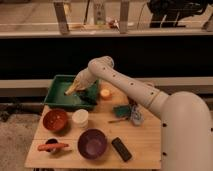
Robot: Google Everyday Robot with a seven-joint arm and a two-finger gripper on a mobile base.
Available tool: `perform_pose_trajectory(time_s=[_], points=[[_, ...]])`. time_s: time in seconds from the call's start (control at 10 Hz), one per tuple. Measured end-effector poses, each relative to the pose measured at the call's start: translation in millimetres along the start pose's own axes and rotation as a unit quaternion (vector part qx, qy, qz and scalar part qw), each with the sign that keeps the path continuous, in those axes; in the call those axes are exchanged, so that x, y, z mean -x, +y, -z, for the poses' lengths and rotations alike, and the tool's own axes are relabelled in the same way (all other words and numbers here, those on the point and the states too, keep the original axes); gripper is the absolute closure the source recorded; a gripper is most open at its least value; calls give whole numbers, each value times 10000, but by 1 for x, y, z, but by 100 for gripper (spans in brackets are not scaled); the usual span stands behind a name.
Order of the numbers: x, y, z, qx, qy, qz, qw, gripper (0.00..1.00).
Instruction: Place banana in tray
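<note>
The banana [71, 89] hangs pale and yellow at the end of the arm, over the inside of the tray [56, 93], its tapered end pointing toward 8 o'clock. Whether it touches the tray floor cannot be told. The gripper [79, 84] sits just at the banana's 2 o'clock, above the tray's right half; whether the jaws are closed on the fruit cannot be told. The white arm [127, 85] runs away toward 4 o'clock. Just outside the tray at 3 o'clock lies a small orange round thing [105, 93]. At 6 o'clock from the tray stand a red bowl [55, 120] and a white cup [80, 118], side by side. Farther down are a purple bowl [92, 144], a black remote [121, 149] and an orange stick [52, 146].
</note>
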Motion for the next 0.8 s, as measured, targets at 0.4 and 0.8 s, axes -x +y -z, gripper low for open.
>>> perform_pose_trajectory(time_s=[0.4, 0.8], points=[[10, -3, 8, 224, -35, -115, 9997, 20], [13, 0, 15, 282, -51, -163, 9995, 20]])
